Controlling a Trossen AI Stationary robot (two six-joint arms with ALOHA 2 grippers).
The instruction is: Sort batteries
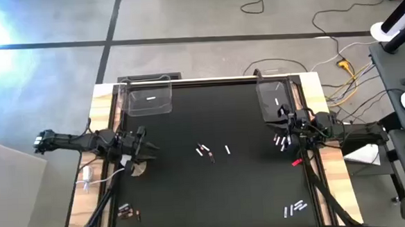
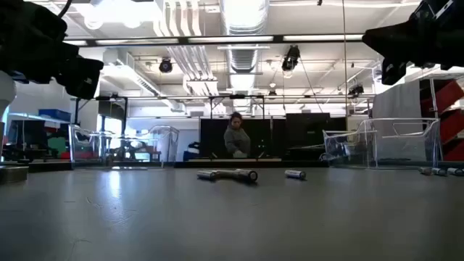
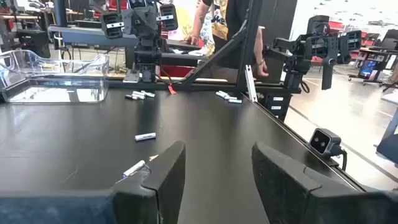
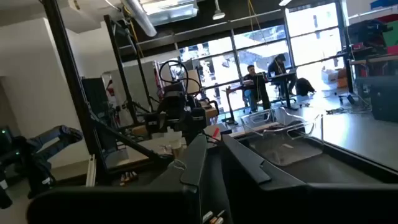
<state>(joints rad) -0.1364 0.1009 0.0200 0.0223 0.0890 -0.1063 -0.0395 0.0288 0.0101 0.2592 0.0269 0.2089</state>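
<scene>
Several slim batteries lie on the black table: a few at the centre (image 1: 206, 151) (image 2: 228, 175), a silvery group near the right edge (image 1: 282, 141), more at the near right (image 1: 295, 207) and near left (image 1: 129, 212). One silvery battery lies in the left clear bin (image 1: 146, 99). My left gripper (image 1: 149, 147) (image 3: 214, 155) is open and empty above the table's left side, pointing at the centre batteries. My right gripper (image 1: 282, 117) (image 4: 213, 140) is raised by the near end of the right clear bin (image 1: 275, 99). Its fingers are close together and the ends of some batteries show between them.
A small red object (image 1: 295, 162) lies near the right edge. A pale round-based knob (image 1: 137, 169) sits by my left gripper. A small camera (image 3: 323, 142) stands at the table's near edge. People stand beyond the table (image 2: 235, 138). Bare black mat lies between the battery groups.
</scene>
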